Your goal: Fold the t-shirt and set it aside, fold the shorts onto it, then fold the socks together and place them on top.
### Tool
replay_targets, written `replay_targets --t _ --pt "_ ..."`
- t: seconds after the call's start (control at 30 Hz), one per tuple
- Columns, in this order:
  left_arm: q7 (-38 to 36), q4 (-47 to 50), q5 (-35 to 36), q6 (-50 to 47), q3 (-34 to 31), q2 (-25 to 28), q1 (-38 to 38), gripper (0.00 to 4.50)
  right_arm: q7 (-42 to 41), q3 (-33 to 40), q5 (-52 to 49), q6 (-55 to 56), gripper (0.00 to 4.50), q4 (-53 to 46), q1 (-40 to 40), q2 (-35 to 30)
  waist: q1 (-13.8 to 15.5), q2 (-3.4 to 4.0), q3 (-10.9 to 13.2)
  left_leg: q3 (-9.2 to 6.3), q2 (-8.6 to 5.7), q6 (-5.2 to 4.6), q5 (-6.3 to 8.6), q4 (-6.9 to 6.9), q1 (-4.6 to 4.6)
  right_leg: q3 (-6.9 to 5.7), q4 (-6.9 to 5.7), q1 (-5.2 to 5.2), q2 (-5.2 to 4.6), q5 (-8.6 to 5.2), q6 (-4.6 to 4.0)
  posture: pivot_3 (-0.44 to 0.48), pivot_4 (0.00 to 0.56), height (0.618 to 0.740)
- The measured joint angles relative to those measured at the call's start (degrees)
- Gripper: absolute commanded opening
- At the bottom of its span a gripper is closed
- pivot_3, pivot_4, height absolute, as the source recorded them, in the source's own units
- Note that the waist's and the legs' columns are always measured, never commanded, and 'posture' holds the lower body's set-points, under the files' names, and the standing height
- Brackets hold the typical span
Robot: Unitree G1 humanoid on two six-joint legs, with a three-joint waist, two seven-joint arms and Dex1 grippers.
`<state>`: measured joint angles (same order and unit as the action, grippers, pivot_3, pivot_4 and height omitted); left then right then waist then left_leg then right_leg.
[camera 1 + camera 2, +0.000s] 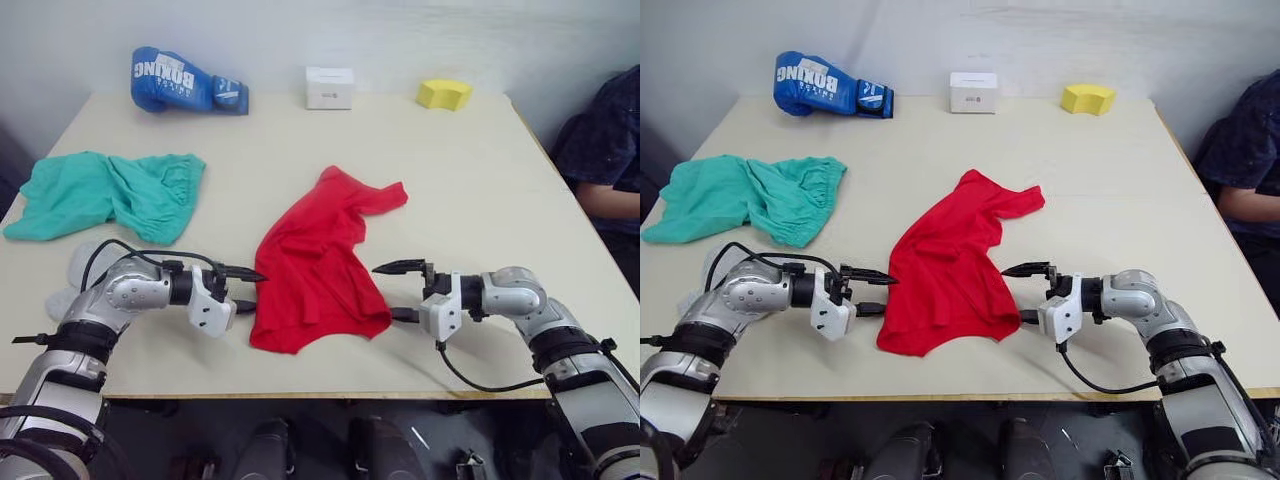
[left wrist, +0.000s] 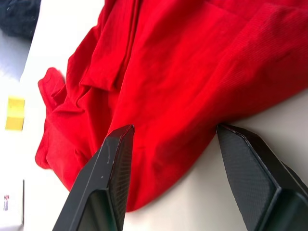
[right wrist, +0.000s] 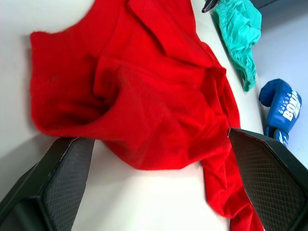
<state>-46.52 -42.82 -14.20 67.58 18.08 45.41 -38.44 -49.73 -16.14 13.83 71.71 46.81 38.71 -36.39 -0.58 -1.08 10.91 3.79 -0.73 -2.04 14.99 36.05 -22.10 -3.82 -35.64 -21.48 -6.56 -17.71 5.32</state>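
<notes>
Both claws, my left claw [image 1: 248,290] and right claw [image 1: 400,291], gape flanking the crumpled t-shirt [image 1: 318,262]. Soft, limp cloth, I judge; pinch its six o'clock hem corners.

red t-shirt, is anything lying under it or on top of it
Nothing lies on top of the red t-shirt. It sits crumpled on the bare table, both open grippers at its edges. Whatever its folds cover cannot be seen.

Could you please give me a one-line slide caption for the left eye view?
Both open end effectors, left and right, flank the crumpled red t-shirt on the table.
</notes>
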Motion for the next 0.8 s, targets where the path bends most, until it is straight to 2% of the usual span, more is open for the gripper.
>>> replay_targets --t 0.27,0.33,0.43,0.6,0.8 --pt "-0.5 -3.0 -0.6 2.4 3.7 -3.1 -4.3 2.87 3.2 -3.6 2.0 0.4 4.44 1.5 2.5 1.5 -0.3 -0.01 0.0 -0.03 0.00 -0.15 -0.15 0.04 -0.02 -0.02 -0.02 0.01 0.00 0.00 0.00 0.000 0.150 0.740" --pt "-0.9 -3.2 -0.6 2.6 4.6 -3.9 -5.0 2.48 3.2 -4.0 1.9 0.4 4.50 1.6 2.7 1.5 -0.3 -0.01 0.0 -0.03 0.00 -0.17 -0.15 0.04 -0.02 -0.02 -0.02 0.01 0.00 0.00 0.00 0.000 0.150 0.740" --pt "-1.8 -3.6 -0.6 2.7 6.0 -4.4 -5.7 1.69 3.1 -5.2 1.8 0.2 3.85 1.6 3.0 1.5 -0.5 -0.02 0.0 -0.03 0.00 -0.20 -0.17 0.03 -0.02 -0.03 -0.02 0.01 0.00 0.00 0.00 0.000 0.150 0.740" --pt "-3.2 -5.0 -0.6 2.3 7.3 -4.4 -5.9 0.07 5.6 -6.3 5.1 0.3 2.05 1.6 2.9 1.5 -0.9 -0.02 0.0 -0.03 0.00 -0.22 -0.17 0.03 -0.03 -0.03 -0.04 0.00 0.00 0.00 0.00 0.000 0.150 0.740" --pt "-6.2 -2.9 1.4 -1.4 7.7 -3.9 -4.9 0.00 6.8 -8.4 7.2 -0.1 0.02 1.3 2.6 1.4 -1.0 0.04 -0.1 -0.04 0.00 -0.22 -0.17 0.04 0.00 0.00 -0.12 0.00 0.00 0.00 0.00 0.000 0.150 0.740"
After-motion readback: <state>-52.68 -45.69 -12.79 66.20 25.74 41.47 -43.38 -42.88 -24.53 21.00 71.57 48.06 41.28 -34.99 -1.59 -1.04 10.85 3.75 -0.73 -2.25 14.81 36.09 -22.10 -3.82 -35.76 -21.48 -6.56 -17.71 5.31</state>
